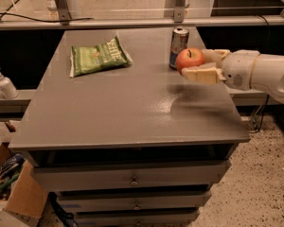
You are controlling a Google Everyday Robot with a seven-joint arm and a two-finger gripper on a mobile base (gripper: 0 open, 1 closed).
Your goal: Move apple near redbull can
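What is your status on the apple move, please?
Gripper shut on apple, above table. Apple held aloft, close beside redbull can. Green chip bag well away, not in the way.

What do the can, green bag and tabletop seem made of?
The redbull can: metal, from its silver sheen and rimmed top. The green chip bag: likely thin plastic film, crinkled and glossy. The tabletop: grey, smooth, faint sheen; laminate or painted metal, unclear. The gripper, right of the can, holds the apple above the tabletop.

White arm (270, 74) extended horizontally from the right, end effector (195, 64) held aloft, fingers (201, 74) clasping the apple (189, 59)
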